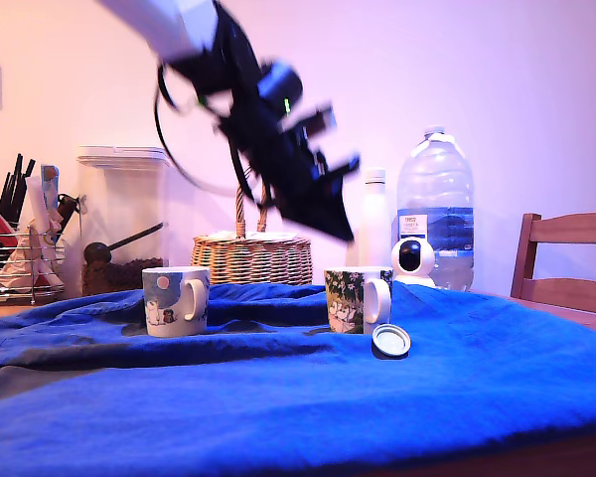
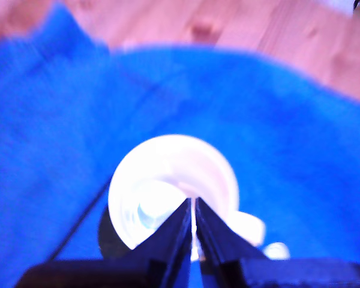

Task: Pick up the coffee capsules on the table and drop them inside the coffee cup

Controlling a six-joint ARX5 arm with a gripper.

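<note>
A pale coffee capsule (image 1: 390, 340) with a round silver face lies on the blue cloth, just at the exterior view's right of the patterned coffee cup (image 1: 356, 298). My gripper (image 1: 344, 233) hangs motion-blurred above that cup. The wrist view looks straight down into the cup's white inside (image 2: 168, 159), with the gripper (image 2: 194, 203) over its opening, fingers together and nothing visible between them. A small bluish-grey shape (image 2: 147, 213) sits on the cup's floor, too blurred to identify. The pale capsule (image 2: 277, 250) shows beside the cup's handle. No dark blue capsule is visible.
A second mug (image 1: 174, 300) stands on the blue cloth (image 1: 278, 397) at the exterior view's left. Behind are a wicker basket (image 1: 253, 256), a large water bottle (image 1: 435, 209), a small white camera (image 1: 413, 260), a utensil rack (image 1: 20, 248) and a wooden chair (image 1: 571, 263).
</note>
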